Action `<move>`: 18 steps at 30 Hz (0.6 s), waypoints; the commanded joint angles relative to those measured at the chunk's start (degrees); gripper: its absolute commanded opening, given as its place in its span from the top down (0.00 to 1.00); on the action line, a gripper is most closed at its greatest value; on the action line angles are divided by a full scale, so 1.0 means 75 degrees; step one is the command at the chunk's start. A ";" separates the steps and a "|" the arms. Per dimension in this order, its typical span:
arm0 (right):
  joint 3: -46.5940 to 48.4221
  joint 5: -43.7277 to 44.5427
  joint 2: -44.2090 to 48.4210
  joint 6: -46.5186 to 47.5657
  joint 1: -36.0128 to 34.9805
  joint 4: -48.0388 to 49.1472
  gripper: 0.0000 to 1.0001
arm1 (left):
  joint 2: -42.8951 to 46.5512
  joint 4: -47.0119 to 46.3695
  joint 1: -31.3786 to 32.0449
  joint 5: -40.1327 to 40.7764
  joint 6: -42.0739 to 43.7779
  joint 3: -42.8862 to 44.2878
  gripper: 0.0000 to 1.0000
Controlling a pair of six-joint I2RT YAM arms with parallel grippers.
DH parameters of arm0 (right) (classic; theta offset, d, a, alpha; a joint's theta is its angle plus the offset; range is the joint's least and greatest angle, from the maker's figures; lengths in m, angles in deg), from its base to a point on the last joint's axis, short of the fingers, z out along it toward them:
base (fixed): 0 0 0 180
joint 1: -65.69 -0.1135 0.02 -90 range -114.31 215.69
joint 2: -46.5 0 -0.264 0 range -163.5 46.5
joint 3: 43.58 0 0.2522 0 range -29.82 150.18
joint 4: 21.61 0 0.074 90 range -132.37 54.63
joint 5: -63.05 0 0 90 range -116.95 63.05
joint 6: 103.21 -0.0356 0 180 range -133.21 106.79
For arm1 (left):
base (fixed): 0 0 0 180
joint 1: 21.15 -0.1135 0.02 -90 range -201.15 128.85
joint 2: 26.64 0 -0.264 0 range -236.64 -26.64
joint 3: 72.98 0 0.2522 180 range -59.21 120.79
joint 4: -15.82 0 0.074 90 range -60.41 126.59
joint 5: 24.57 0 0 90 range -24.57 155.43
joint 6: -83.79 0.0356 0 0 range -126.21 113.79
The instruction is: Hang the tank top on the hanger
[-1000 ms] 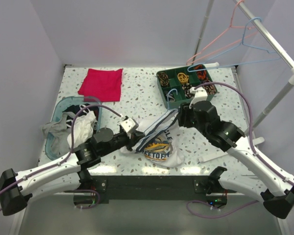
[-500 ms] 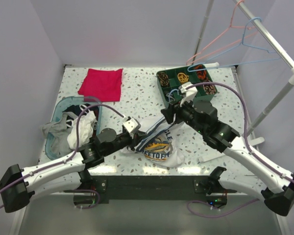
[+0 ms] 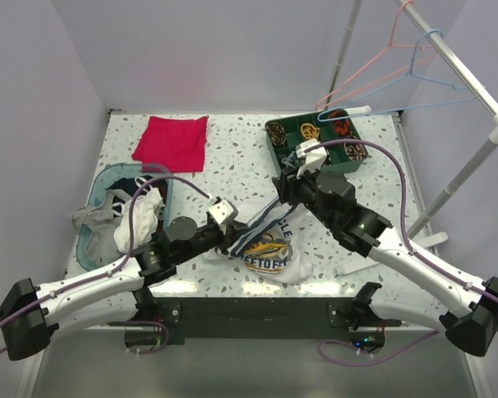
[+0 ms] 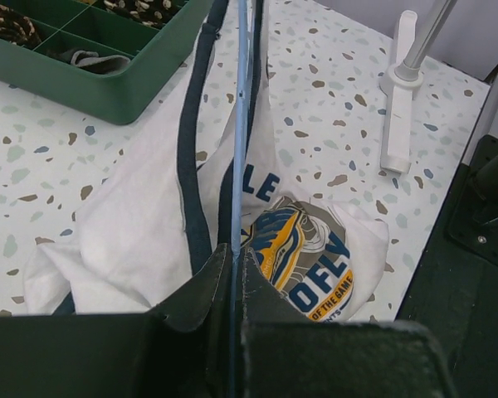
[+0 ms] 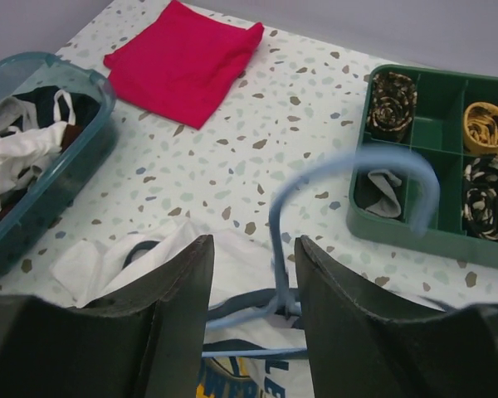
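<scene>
The white tank top (image 3: 274, 253) lies crumpled at the table's front middle, chest graphic up; it also shows in the left wrist view (image 4: 141, 232). The light-blue hanger wire (image 4: 241, 124) runs from my left gripper (image 4: 235, 253) through the navy-trimmed strap. My left gripper (image 3: 229, 235) is shut on that wire at the shirt's left edge. My right gripper (image 5: 253, 242) is open, its jaws on either side of the hanger's neck, below the hook (image 5: 349, 163). In the top view the right gripper (image 3: 284, 187) is at the shirt's far edge.
A green compartment tray (image 3: 275, 133) stands just behind the right gripper. A red folded cloth (image 3: 172, 141) lies at the back left. A teal bin (image 3: 100, 178) of clothes is at the left. A pink hanger (image 3: 373, 83) and another blue one (image 3: 436, 79) hang on the rack at the right.
My right gripper has moved left and toward the back, coming over the hanger's hook at the shirt's far edge. The left gripper has stayed shut on the wire.
</scene>
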 commanded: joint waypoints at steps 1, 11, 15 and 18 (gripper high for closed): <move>0.0065 0.0754 -0.0113 0.0226 0.0012 0.0288 0.52 | 0.0206 -0.0693 0.0012 -0.0078 0.0039 0.0387 1.00; 0.0089 0.0204 -0.0546 0.0086 0.0012 0.0487 0.53 | 0.0183 -0.0634 0.0000 -0.0066 0.0132 0.0504 1.00; 0.0030 0.0438 -0.0559 0.0097 0.0000 0.0639 0.79 | 0.0101 -0.0681 0.0012 -0.0078 0.0097 0.0539 1.00; 0.0054 0.0567 -0.0594 0.0132 0.0012 0.0674 1.00 | 0.0054 -0.0728 0.0000 -0.0066 0.0004 0.0527 1.00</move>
